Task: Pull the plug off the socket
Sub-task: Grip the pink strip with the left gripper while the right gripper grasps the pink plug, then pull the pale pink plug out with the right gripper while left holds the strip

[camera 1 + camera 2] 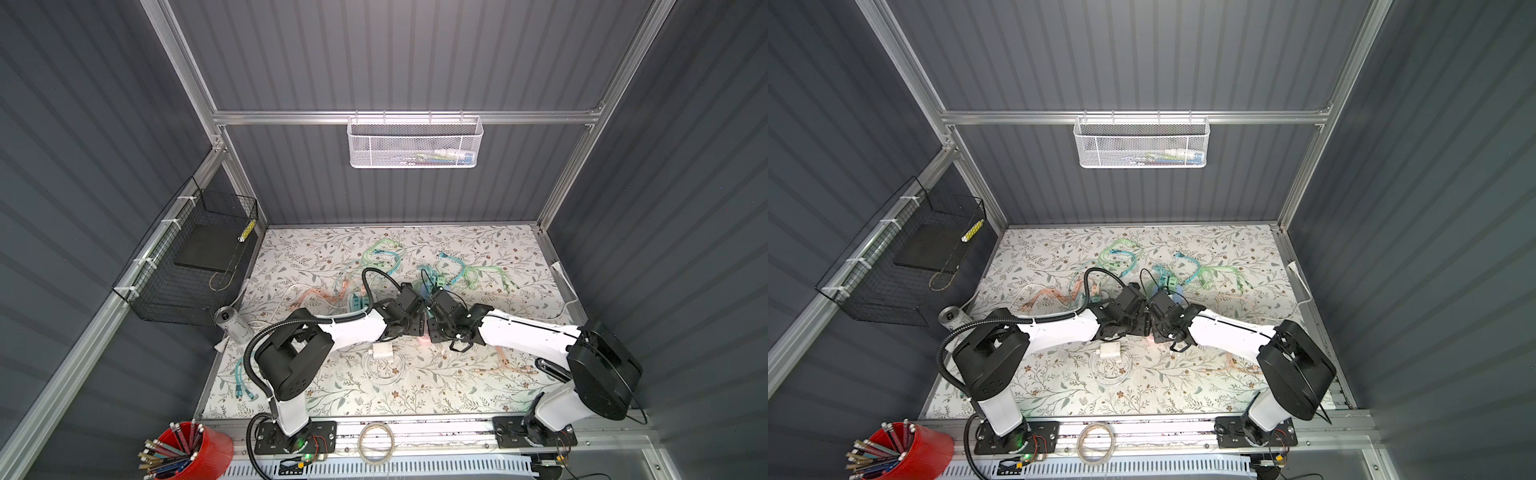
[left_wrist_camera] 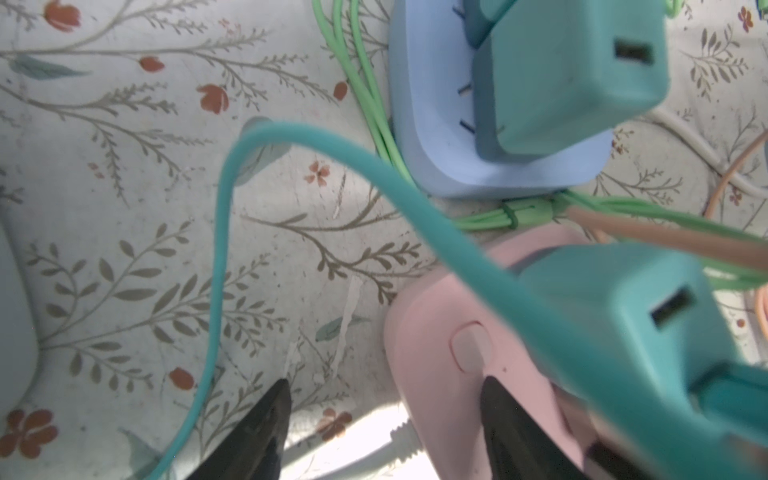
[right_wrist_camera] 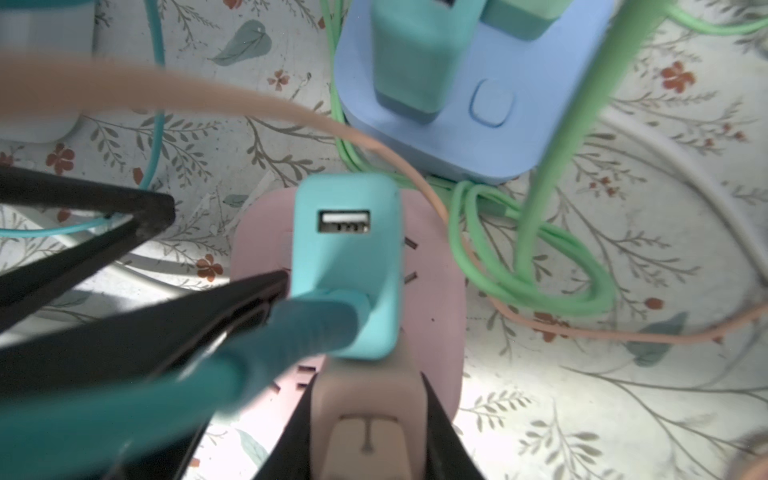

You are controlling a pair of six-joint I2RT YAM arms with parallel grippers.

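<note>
Your right gripper (image 3: 365, 384) is clamped on the tan plug (image 3: 368, 432) at one end of the pink socket (image 3: 432, 266), just beside the teal charger (image 3: 345, 257). Your left gripper (image 2: 385, 382) stands spread, seemingly straddling the socket's edge, with open table (image 2: 124, 208) on its outer side.

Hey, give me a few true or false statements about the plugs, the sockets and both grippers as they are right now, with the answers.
1. The right gripper is closed on the beige plug at the pink socket. True.
2. The blue socket has nothing plugged in. False: teal chargers sit in it.
3. The teal charger on the pink socket shows an empty USB port. True.
4. The left gripper is shut on the teal cable. False: its jaws stand open, and the cable runs outside them.
</note>
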